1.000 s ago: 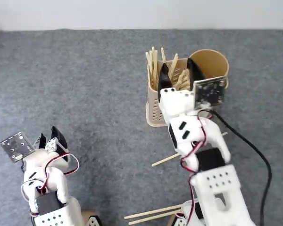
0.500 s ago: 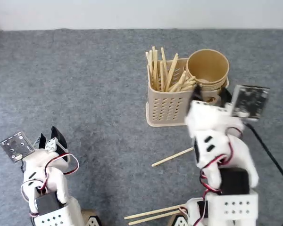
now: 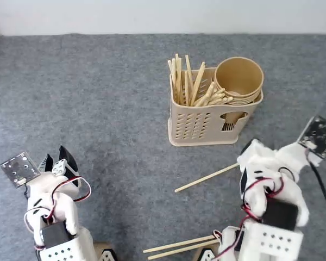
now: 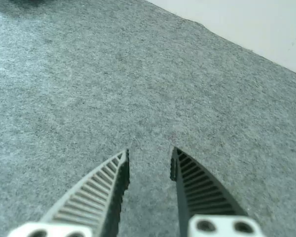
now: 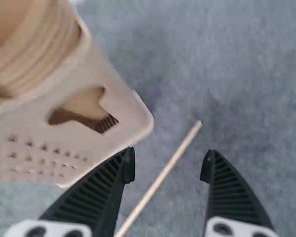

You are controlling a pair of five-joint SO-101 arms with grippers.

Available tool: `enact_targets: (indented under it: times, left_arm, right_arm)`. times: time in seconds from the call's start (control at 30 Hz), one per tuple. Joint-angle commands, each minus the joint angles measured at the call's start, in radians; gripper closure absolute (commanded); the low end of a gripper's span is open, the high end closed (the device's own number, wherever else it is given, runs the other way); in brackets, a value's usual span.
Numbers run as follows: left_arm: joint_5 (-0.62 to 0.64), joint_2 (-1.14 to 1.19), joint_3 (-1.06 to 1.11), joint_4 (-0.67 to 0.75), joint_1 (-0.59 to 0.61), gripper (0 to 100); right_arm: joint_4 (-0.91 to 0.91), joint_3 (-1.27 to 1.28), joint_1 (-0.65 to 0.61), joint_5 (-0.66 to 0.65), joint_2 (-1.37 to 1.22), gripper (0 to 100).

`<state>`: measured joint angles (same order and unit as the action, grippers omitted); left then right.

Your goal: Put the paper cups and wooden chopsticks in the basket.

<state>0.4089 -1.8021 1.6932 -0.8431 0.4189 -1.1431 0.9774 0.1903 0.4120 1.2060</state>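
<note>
A beige perforated basket (image 3: 198, 128) stands upright on the grey carpet, holding several wooden chopsticks (image 3: 187, 81) and a stack of paper cups (image 3: 239, 79). One loose chopstick (image 3: 206, 178) lies in front of the basket, and two more chopsticks (image 3: 179, 246) lie near the front edge. My right gripper (image 5: 168, 160) is open just above the loose chopstick (image 5: 160, 177), which runs between its fingers, beside the basket's corner (image 5: 138, 121). My left gripper (image 4: 149, 165) stands open over bare carpet at the front left (image 3: 60, 157), holding nothing.
A pale wall (image 3: 163, 16) borders the carpet at the back. The right arm's black cable (image 3: 323, 187) trails at the right edge. Bare carpet (image 3: 98, 98) stretches left of the basket.
The right arm has pulled back from over the basket toward the front right and now sits low over the loose chopstick. The left arm has not moved.
</note>
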Motion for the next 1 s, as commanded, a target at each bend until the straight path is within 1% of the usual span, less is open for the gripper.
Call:
enact_targets:
  times: [0.0, 0.13, 0.33, 0.67, 0.83, 0.97]
  left_arm:
    - [-0.011, -0.02, -0.01, -0.002, 0.0, 86]
    - [-0.011, -0.02, -0.01, -0.002, -0.002, 86]
    - [-0.011, -0.02, -0.01, 0.0, -0.002, 86]
    - [-0.011, -0.02, -0.01, 0.0, -0.002, 86]
    - [-0.011, -0.02, -0.01, 0.0, -0.005, 86]
    - [-0.012, -0.02, -0.01, -0.015, -0.038, 86]
  right_arm:
    - [0.101, 0.097, 0.019, 0.008, -0.025, 76.5]
    - [0.285, 0.184, 0.054, 0.005, -0.076, 76.8]
    - [0.375, 0.187, 0.064, 0.006, -0.243, 76.8]
    - [0.668, 0.187, 0.065, 0.008, -0.585, 76.8]
    - [0.768, 0.178, 0.065, 0.009, -0.717, 76.8]
    - [0.754, 0.101, 0.065, 0.044, -0.835, 76.8]
